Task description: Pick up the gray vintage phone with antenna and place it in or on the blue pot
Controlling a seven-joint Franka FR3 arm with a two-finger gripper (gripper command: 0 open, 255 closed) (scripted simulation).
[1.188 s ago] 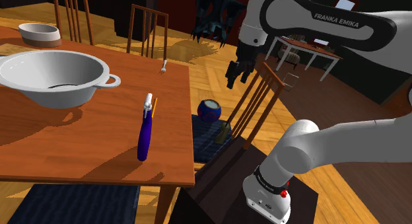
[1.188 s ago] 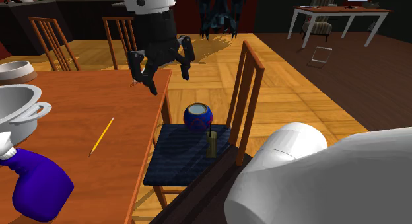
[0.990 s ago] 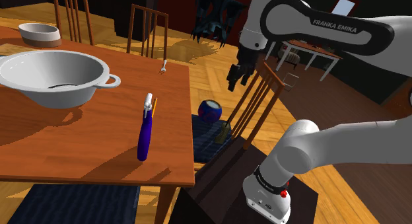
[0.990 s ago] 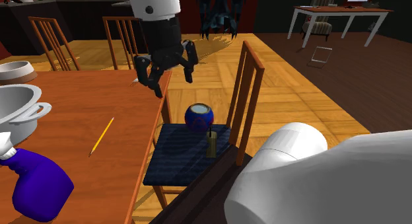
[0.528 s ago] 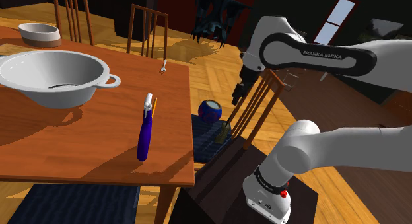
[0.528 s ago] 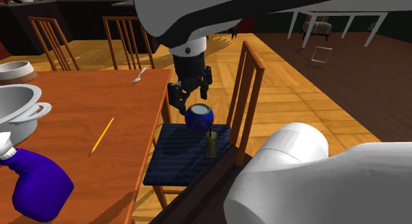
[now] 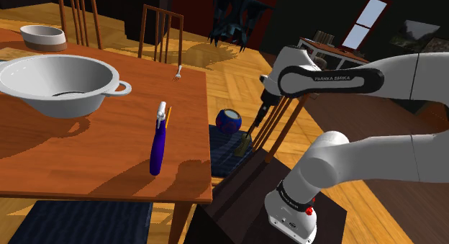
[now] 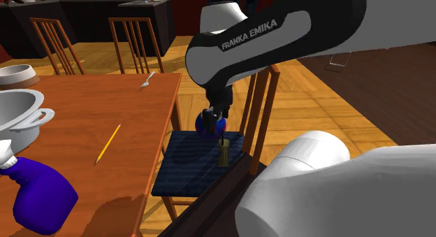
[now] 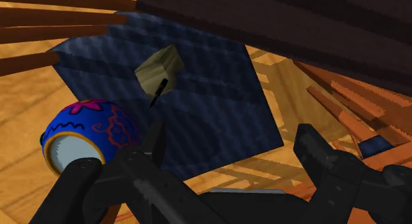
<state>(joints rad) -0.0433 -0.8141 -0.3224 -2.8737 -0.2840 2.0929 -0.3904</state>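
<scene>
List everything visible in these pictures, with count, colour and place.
Boxy phone with black antenna: one, olive-grey, upright on the chair cushion.
Round painted pot: one, blue, on the same cushion.
Wooden chairs, some with cushions: several, brown and dark blue, beside the table.
Wooden table: one, orange-brown.
Large handled bowl: one, pale grey, on the table.
Spray bottle: one, blue, white nozzle, on the table.
Pencil: one, yellow, on the table.
Fork: one, pale, table's far edge.
Small bowl: one, grey, beyond the large bowl.
Robot arm: one, white, over the chair.
Two-finger hand: one, black, open, by the pot.
</scene>
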